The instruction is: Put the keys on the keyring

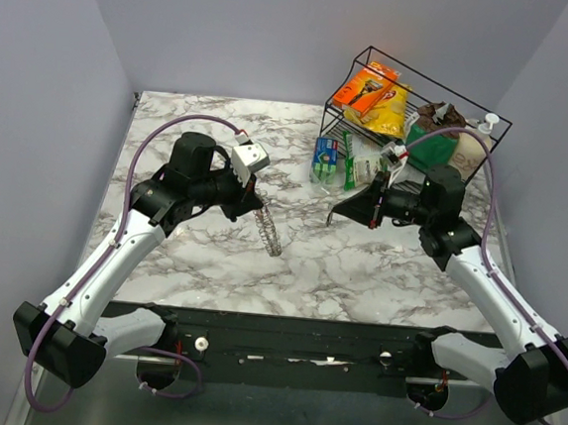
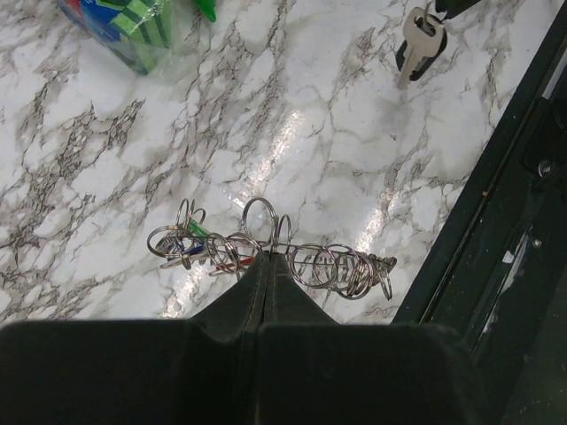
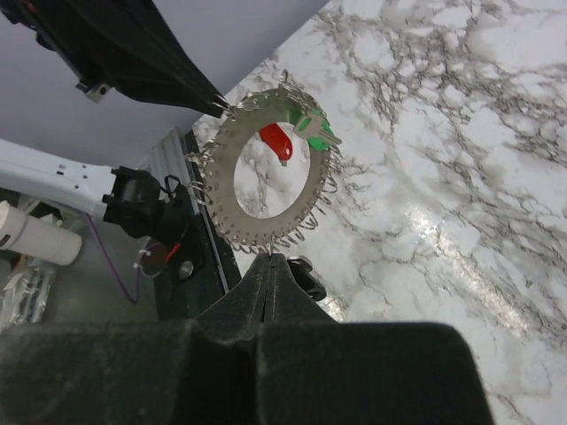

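My left gripper (image 1: 260,208) is shut on the rim of the keyring (image 1: 270,231), which hangs edge-on above the marble. In the left wrist view the keyring (image 2: 292,257) is a row of small silver rings just past my shut fingertips (image 2: 266,266), with green, blue and red key heads (image 2: 197,243) at its left end. The right wrist view faces the keyring (image 3: 266,168), a flat silver hoop with small wire rings around its rim. My right gripper (image 3: 272,257) is shut just below it on a black-headed key (image 3: 306,276). That key (image 2: 416,46) dangles at the top right of the left wrist view.
A black wire rack (image 1: 423,105) with snack bags and a white bottle (image 1: 488,123) stands at the back right. A blue and green pack (image 1: 325,158) lies in front of it. The black rail (image 1: 303,338) runs along the table's near edge.
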{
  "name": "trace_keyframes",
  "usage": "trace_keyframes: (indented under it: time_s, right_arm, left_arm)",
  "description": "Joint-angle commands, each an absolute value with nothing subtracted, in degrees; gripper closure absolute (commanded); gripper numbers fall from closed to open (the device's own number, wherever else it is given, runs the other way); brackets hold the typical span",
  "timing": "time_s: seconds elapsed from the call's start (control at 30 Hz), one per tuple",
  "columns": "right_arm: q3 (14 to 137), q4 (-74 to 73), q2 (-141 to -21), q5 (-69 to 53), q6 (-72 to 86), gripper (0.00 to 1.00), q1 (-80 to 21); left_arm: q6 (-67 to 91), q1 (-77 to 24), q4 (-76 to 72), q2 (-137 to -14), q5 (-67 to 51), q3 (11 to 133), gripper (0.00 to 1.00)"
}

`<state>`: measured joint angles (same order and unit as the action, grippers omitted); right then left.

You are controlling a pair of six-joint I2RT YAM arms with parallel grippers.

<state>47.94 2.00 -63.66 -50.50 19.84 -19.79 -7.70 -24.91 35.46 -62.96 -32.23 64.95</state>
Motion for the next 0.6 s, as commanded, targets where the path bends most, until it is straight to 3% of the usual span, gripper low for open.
trace_keyframes:
  time_s: [0.0,0.57]
  right_arm:
    - [49.92,3.52,-62.49,-54.05,18.11,0.99,-20.21]
    - [55.37,3.16,-68.55,-51.42,16.17,0.99,-27.24]
  left_arm:
    - [-7.12,-25.49,32.43,-62.67,-35.33,67.15,1.00]
    - [-7.12,-25.84,32.26,-62.05,-37.09,66.80,1.00]
